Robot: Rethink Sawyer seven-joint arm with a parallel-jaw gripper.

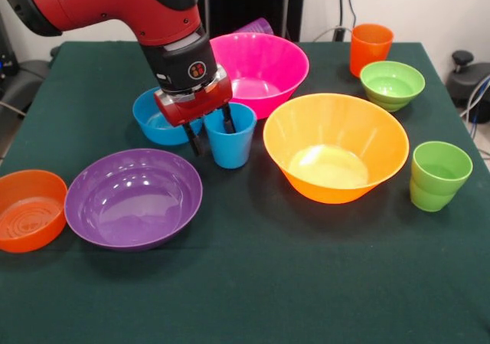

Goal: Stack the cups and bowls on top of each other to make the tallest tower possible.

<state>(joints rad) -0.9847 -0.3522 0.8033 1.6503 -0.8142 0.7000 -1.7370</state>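
- Pincer (208,133) is straddling the blue cup's (230,135) left wall, fingers apart, left of frame centre.
- Step in hand is likely grasping; next, it needs closing, then lifting.

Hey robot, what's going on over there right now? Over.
Claw open, straddling the blue cup's rim. Cup standing upright on the table. Nothing stacked yet. Blue bowl close beside it.

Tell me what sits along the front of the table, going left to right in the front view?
Small orange bowl → wide purple bowl → big yellow-orange bowl → green cup. The blue cup and small blue bowl lie farther back, under the end effector, so I left them out.
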